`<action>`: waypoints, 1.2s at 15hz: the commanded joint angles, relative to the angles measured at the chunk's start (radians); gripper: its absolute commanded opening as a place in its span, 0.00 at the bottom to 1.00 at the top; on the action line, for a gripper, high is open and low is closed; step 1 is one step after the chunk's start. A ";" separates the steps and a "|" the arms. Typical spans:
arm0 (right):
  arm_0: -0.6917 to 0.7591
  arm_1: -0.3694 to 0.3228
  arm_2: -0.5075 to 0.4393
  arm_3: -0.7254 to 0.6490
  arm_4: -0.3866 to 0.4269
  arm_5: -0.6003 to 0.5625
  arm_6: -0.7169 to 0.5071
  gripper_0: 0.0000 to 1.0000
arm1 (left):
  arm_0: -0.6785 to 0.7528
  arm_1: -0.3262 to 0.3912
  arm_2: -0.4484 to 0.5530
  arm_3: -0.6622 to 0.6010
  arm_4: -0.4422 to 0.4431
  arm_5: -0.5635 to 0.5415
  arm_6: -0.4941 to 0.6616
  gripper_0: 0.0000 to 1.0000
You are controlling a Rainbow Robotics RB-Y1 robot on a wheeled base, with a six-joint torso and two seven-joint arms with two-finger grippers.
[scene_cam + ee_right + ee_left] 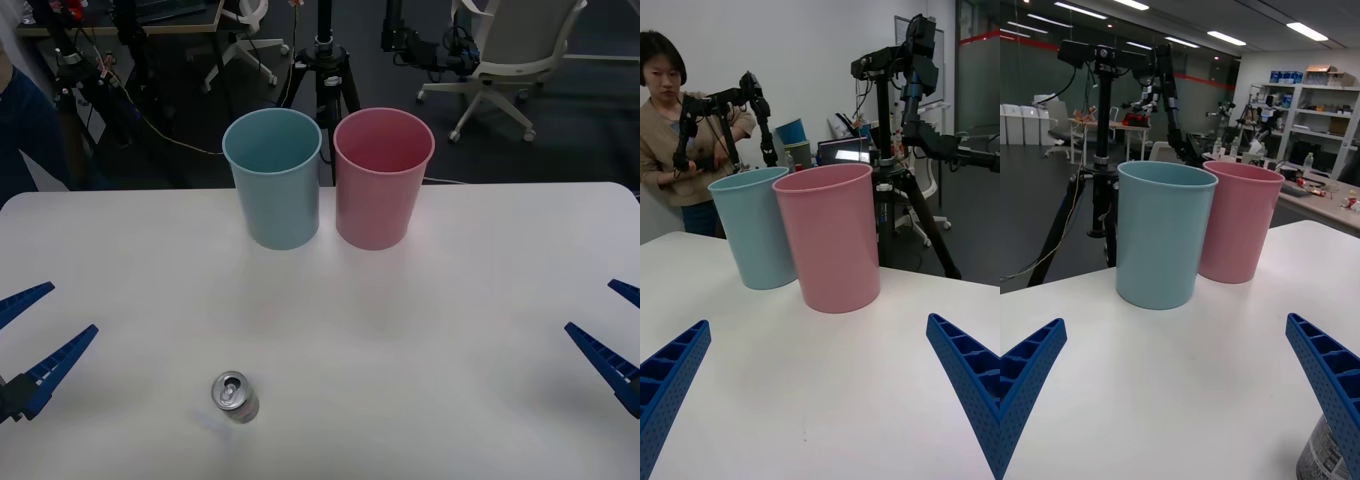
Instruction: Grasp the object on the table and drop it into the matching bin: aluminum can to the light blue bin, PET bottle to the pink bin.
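The aluminum can (235, 396) stands upright on the white counter (450, 330), near the front edge and a little to the robot's left of the middle. Its silver top with the pull tab faces up, and nothing touches it. The light blue bin (273, 178) and the pink bin (383, 178) stand side by side at the far edge of the counter, well apart from the can, and they almost touch each other.

The left tool (28, 340) waits at the left edge of the counter with its blue fingers spread wide and nothing between them. In the left wrist view the can (1324, 457) shows just beside one finger (1330, 375), so this tool is the nearer one. The right tool (612, 330) hovers at the right edge, also spread and empty, far from the can.

The step in hand is, I think, the reach and the grasp. The left arm seems the better choice, because the can and the light blue bin are both on its side. It would be good to bring the fingers down on both sides of the can body, at the middle height, and to close gently, since a small can tips or rolls easily if one finger arrives first. The lift afterwards must go higher than the bin rim before the can is released
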 commanded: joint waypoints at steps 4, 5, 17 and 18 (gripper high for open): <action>0.000 0.000 0.000 0.000 0.000 0.000 0.000 1.00 | 0.021 0.016 -0.011 -0.002 -0.014 -0.002 -0.005 1.00; 0.000 0.000 0.000 0.000 0.000 0.000 0.000 1.00 | 0.027 0.016 -0.016 -0.002 -0.014 -0.004 -0.008 1.00; 0.000 0.000 0.000 0.000 0.000 0.000 0.000 1.00 | 0.077 0.145 -0.152 0.196 0.129 -0.091 -0.370 1.00; 0.000 0.000 0.000 0.000 0.000 0.000 0.000 1.00 | 0.077 0.157 -0.174 0.216 0.141 -0.090 -0.410 1.00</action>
